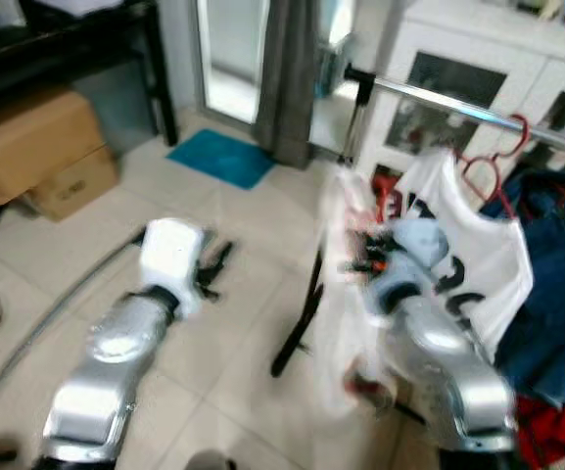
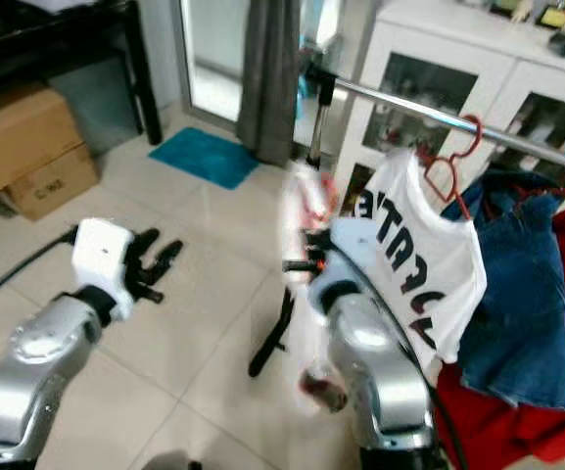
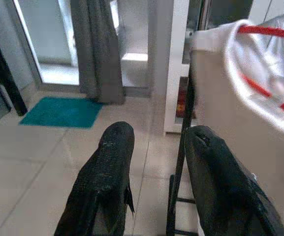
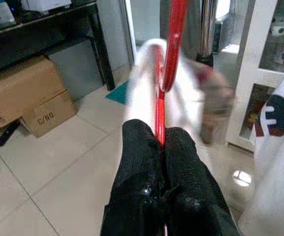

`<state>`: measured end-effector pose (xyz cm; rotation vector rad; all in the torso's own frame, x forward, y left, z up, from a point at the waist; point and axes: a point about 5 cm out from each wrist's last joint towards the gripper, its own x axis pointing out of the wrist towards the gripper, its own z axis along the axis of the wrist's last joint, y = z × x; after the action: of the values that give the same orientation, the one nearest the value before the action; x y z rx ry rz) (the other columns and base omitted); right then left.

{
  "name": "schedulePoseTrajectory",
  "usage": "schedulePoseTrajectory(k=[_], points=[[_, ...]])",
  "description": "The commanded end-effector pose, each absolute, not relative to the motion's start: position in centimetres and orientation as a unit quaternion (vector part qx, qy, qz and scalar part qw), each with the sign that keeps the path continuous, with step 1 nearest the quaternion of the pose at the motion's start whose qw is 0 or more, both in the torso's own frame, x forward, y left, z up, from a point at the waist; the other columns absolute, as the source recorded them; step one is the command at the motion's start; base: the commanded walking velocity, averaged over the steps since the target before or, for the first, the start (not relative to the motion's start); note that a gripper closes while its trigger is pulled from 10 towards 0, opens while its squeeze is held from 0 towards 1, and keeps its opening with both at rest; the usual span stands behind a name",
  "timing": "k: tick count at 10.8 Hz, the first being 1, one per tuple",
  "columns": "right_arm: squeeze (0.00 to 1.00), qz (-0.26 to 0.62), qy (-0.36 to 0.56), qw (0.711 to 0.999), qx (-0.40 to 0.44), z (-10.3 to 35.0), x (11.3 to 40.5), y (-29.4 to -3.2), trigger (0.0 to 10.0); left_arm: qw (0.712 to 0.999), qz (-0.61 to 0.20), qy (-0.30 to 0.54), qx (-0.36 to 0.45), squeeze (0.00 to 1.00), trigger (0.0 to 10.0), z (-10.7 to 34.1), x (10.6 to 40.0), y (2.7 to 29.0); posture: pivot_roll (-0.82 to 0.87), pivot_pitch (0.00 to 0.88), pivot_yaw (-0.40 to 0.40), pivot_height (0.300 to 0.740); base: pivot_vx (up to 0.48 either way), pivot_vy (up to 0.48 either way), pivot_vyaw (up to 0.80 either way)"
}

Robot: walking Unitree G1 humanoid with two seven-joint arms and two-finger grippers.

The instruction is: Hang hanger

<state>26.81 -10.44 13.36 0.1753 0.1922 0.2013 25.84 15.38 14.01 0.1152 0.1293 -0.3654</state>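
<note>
My right gripper (image 4: 160,140) is shut on the wire of a red hanger (image 4: 167,59) that carries a white garment (image 2: 300,220). It is held up just left of the end of the silver rail (image 2: 409,110), blurred in the eye views. On the rail hangs another red hanger (image 1: 491,174) with a white lettered T-shirt (image 2: 429,255), and beside that a denim garment (image 1: 561,284). My left gripper (image 1: 213,267) hovers well above the floor to the left, its fingers (image 3: 105,172) apart with nothing between them.
The rack's black leg (image 1: 298,328) slants down to the tiled floor. A white glass-door cabinet (image 1: 488,59) stands behind the rail. A grey curtain (image 1: 287,78), a teal mat (image 1: 221,157) and cardboard boxes (image 1: 37,147) lie to the left. Red cloth (image 2: 517,421) sits at lower right.
</note>
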Motion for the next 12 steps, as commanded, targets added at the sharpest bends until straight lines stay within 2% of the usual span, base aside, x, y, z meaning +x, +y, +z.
schedulePoseTrajectory(k=[1,6,9,12], points=[[0.00,0.082,0.080,0.990,0.080,14.0,27.0,-11.4,10.0,0.976,-0.202,0.057,0.054,0.00,10.0,14.2,25.8,14.4,0.08,0.055,-0.043,0.740,0.330,0.000,0.00],[0.00,0.055,0.068,0.994,0.070,14.6,27.5,-11.8,10.0,0.976,-0.204,0.054,0.056,0.00,10.0,14.5,26.0,14.5,0.08,0.061,-0.037,0.740,0.330,0.000,0.00],[0.00,0.043,0.097,0.993,0.044,13.9,27.0,-12.8,10.0,0.975,-0.208,0.058,0.056,0.00,10.0,14.3,25.8,14.3,0.07,0.069,-0.039,0.740,0.330,0.000,-0.72],[0.00,0.097,0.137,0.986,0.014,13.4,25.2,-12.9,10.0,0.974,-0.210,0.058,0.056,0.00,10.0,14.2,25.6,14.2,0.07,0.077,-0.042,0.740,0.328,0.000,0.00]])
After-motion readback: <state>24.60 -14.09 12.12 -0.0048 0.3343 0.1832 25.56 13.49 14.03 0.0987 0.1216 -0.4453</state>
